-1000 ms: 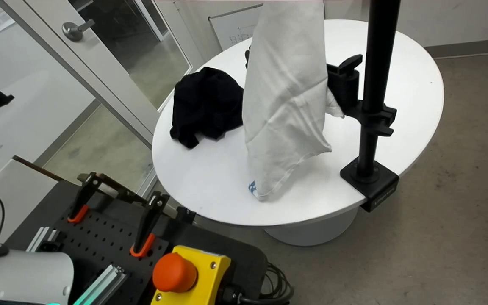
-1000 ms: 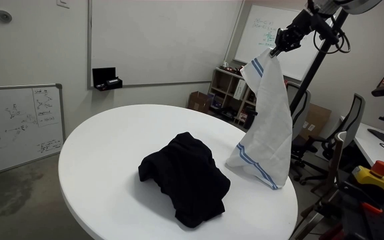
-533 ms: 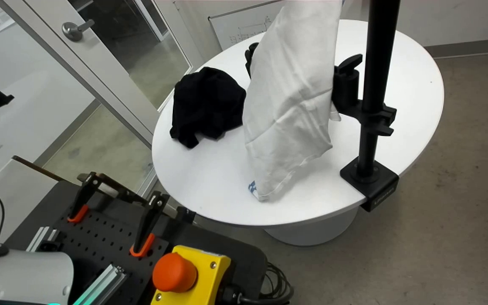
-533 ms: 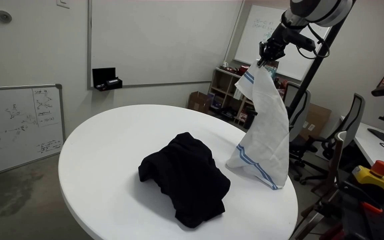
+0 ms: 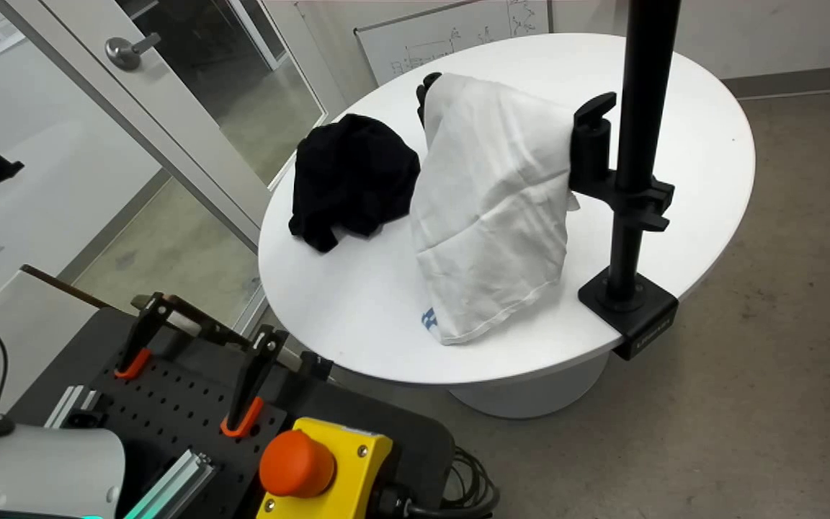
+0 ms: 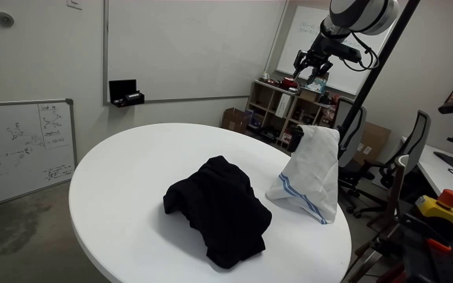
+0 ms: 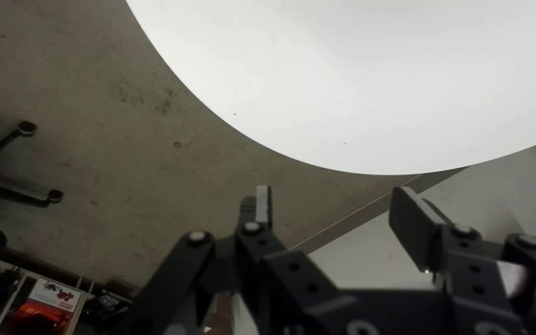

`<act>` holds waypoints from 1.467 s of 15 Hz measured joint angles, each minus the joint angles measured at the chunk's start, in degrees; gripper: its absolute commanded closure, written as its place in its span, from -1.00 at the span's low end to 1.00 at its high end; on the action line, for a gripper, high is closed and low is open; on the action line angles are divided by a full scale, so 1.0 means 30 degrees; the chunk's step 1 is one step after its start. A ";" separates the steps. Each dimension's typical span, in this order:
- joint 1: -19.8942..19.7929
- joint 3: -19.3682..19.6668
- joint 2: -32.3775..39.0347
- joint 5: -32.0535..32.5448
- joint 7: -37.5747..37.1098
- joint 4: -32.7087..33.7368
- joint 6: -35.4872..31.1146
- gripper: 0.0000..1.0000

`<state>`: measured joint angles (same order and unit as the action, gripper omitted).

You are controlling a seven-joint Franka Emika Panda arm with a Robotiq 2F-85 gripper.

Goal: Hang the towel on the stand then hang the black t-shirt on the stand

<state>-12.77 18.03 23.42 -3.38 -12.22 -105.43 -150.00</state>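
The white towel with blue stripes drapes over the side arm of the black stand. Its lower edge reaches the tabletop, and most of the side arm is hidden under the cloth; the arm's dark tip shows past the fold. Crumpled on the table beside the towel lies the black t-shirt, seen in both exterior views. Above the towel and apart from it is my gripper, its fingers spread with nothing between them. The wrist view shows the same open gripper over the table's edge and the floor.
A round white table carries the t-shirt, and the stand's base is clamped at its rim. The stand's tall pole rises close to the arm. A yellow emergency-stop box sits on a dark cart near the table.
My gripper came down, moved toward the middle of the exterior picture, and opened. The towel's upper end left its fingers and fell over the stand's side arm. The t-shirt stayed put.
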 measured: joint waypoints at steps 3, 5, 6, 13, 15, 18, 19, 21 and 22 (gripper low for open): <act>-0.0165 -0.0469 -0.0187 -0.0130 0.0498 -0.0021 0.0983 -1.00; -0.0471 -0.1245 -0.0667 -0.0517 0.1850 -0.0252 0.1981 -1.00; -0.0616 -0.1674 -0.1022 -0.0769 0.2708 -0.0488 0.2466 -1.00; -0.0415 -0.3682 -0.3972 -0.1386 0.7803 -0.4158 0.4955 -1.00; -0.0097 -0.4048 -0.4429 -0.1362 0.9080 -0.5375 0.5159 -1.00; 0.0495 -0.4527 -0.4855 -0.1215 1.0800 -0.7055 0.5096 -1.00; 0.0712 -0.4697 -0.4938 -0.1084 1.1284 -0.7560 0.5015 -1.00; 0.1158 -0.4994 -0.5166 -0.0845 1.2173 -0.8597 0.4740 -1.00; 0.1359 -0.5143 -0.5345 -0.0758 1.2540 -0.9155 0.4543 -1.00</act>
<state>-8.69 2.60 7.38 -5.66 25.40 -132.89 -136.37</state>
